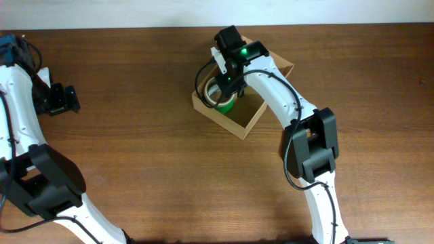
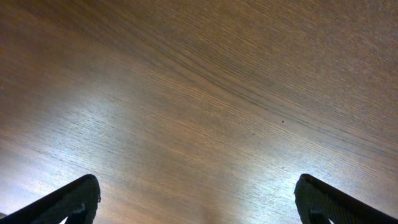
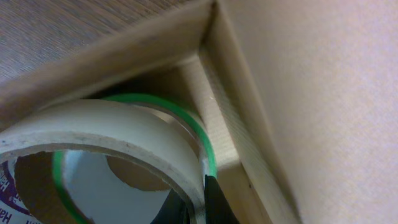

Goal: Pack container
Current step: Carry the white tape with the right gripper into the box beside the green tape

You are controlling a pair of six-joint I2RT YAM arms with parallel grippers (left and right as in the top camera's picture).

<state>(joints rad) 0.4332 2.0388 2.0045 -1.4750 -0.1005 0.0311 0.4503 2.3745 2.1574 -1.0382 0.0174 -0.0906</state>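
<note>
The container (image 1: 249, 120) is an open tan cardboard box at the table's far middle. My right gripper (image 1: 227, 91) reaches down into its left corner and is shut on the wall of a tape roll (image 1: 215, 93). In the right wrist view the clear roll (image 3: 112, 134) and a green-edged roll (image 3: 208, 152) behind it sit against the box's inner corner (image 3: 205, 53), with my black fingers (image 3: 200, 202) pinching the wall. My left gripper (image 2: 199, 202) is open and empty over bare wood at the far left (image 1: 62, 99).
The wooden table (image 1: 135, 149) extends around the box. The box wall (image 3: 311, 106) stands close on the left of my right gripper. The left arm's base (image 1: 47, 183) is at the near left.
</note>
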